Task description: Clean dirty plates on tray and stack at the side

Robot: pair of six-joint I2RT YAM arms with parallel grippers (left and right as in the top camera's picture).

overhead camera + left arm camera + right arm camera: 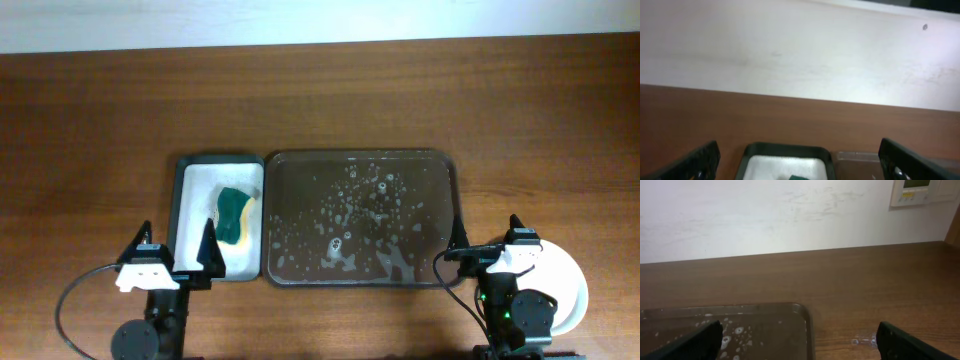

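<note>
Left pincer: one, jaws spread wide and holding nothing, poised at the near-left corner of the small white-bottomed tray, one finger over that tray and the other over bare table. Right pincer: one, jaws likewise apart and empty, at the near-right corner of the large tray, its left finger above that tray's right rim. Large tray: one, dark brown, rectangular, rounded corners, raised rim; it lies in the middle of the table, its floor wet and dotted with white suds and bubbles, thickest toward the centre and near edge. Plates: a round white shape on the table just right of the large tray, at the near-right, partly hidden under the right arm; the visible face is plain white. The overhead view does not show how many are stacked there. Small tray: one, dark rim, white floor, set against the large tray's left side. Sponge: one, green on top and yellow beneath, lying in the small tray toward its right wall. Cables: one black loop beside each arm base. Table: reddish-brown wood grain, with a few water drops to the right of the large tray. Room: a pale wall behind the table's far edge, with one white wall panel at upper right in the right wrist view.
</note>
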